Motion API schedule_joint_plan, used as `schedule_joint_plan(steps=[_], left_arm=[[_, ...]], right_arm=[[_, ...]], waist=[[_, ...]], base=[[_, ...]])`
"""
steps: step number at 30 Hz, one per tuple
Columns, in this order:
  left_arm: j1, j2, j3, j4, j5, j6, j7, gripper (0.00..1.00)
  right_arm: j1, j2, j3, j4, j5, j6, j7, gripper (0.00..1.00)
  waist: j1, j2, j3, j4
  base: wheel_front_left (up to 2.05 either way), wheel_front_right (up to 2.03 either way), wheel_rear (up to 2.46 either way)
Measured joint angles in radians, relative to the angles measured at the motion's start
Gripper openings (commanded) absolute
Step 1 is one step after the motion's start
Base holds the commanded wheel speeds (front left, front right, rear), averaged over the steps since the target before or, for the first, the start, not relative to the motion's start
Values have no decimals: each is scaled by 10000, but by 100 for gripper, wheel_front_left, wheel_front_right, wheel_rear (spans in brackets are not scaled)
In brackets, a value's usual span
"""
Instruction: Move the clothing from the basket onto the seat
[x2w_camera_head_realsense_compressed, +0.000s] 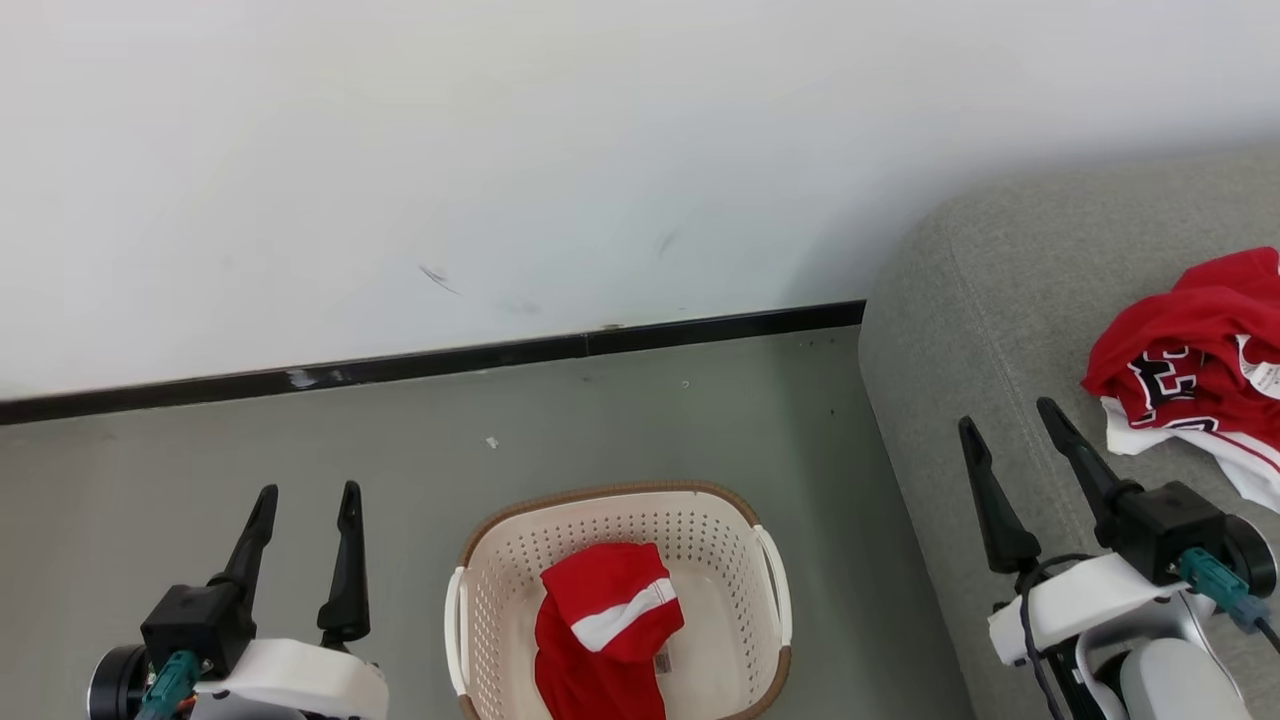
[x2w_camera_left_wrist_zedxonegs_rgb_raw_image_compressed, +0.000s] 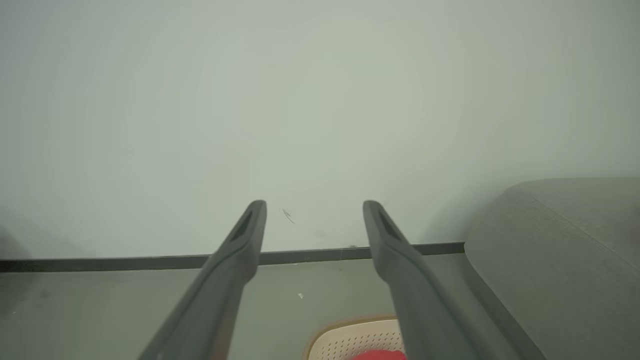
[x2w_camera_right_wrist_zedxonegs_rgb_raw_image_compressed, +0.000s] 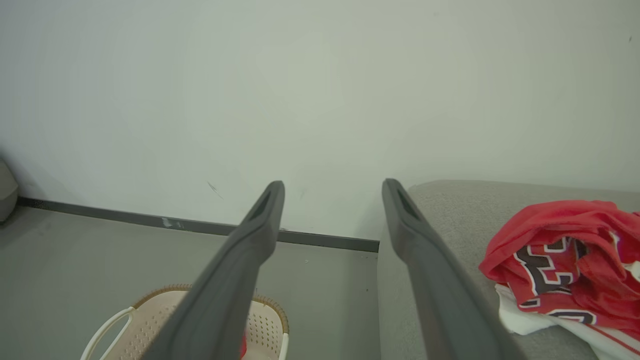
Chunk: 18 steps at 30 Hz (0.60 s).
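On floor (x2w_camera_head_realsense_compressed: 300, 450) | basket (x2w_camera_head_realsense_compressed: 500, 570) holds red garment (x2w_camera_head_realsense_compressed: 605, 625); seat (x2w_camera_head_realsense_compressed: 980, 280) bears red jersey (x2w_camera_head_realsense_compressed: 1190, 350) | left gripper (x2w_camera_head_realsense_compressed: 308, 492), right gripper (x2w_camera_head_realsense_compressed: 1005, 410) wide, empty

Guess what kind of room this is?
Probably a living-room corner, possibly a staged test room: a grey sofa with red clothing on it, a cream laundry basket on a bare grey floor, and a plain white wall with black skirting.

At 6 o'clock, the cream basket (x2w_camera_head_realsense_compressed: 510, 570) has dotted walls, a brown rim and white handles; its garment (x2w_camera_head_realsense_compressed: 600, 610) is red with a white stripe. At 3 o'clock, a red jersey (x2w_camera_head_realsense_compressed: 1190, 350) with black-and-white letters is on the grey sofa (x2w_camera_head_realsense_compressed: 960, 300).
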Motion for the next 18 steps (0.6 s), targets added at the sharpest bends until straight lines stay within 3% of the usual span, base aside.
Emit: schedule_joint_plan(steps=[18], left_arm=[[959, -38, 512, -31, 75, 10, -23, 100]], right_arm=[[1570, 132, -299, -380, 27, 0, 0, 100]], waist=[[0, 0, -882, 421]], base=[[0, 0, 0]])
